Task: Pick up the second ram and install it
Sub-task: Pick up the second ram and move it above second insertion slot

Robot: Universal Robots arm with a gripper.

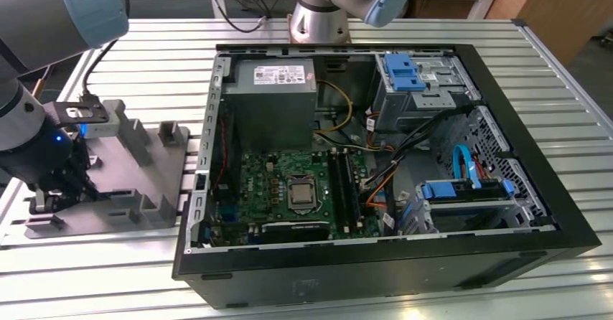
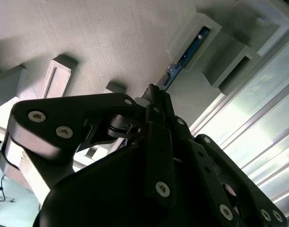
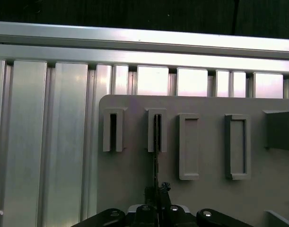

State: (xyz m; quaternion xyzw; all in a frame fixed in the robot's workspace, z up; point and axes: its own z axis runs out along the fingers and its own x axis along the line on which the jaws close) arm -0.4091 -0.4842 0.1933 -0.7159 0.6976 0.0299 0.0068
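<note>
Your gripper is down over the grey holder, and its fingers are drawn narrow, pinched on the memory stick. In the first wrist view you see the stick edge-on as a thin dark line. It runs from one of the holder's narrow upright slots straight back to the fingertips. A second narrow slot sits just beside it on the holder, and two wider frames stand on its other side.

In the second wrist view the stick shows its dark edge with a blue tint. It lies in the holder's raised slot with the gripper closed at its near end, above the holder's flat grey face.

In the exterior view your gripper hangs at the holder's far side from the computer case. The case lies open just beside the holder on the slatted metal table, with its green circuit board facing up.
</note>
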